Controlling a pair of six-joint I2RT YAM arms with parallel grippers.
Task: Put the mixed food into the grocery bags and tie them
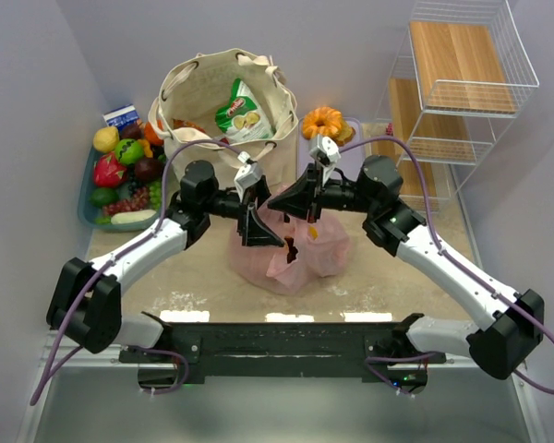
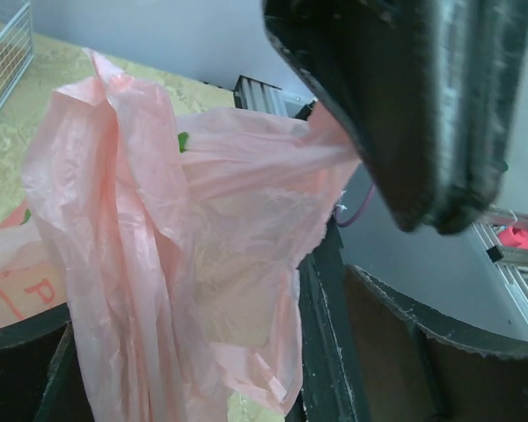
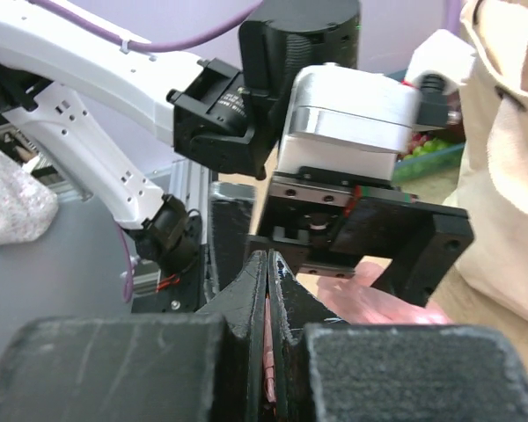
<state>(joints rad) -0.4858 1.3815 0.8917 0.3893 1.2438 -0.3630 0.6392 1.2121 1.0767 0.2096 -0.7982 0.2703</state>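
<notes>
The right tool [image 1: 279, 201] is pinched shut on a gathered fold of the pink bag [image 1: 300, 257], which sits mid-table [image 1: 189, 269]. The left tool [image 1: 261, 229] stands wide open around its loose plastic.

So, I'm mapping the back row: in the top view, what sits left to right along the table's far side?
Fruit, canvas tote, orange ring cake, wire rack.
</notes>
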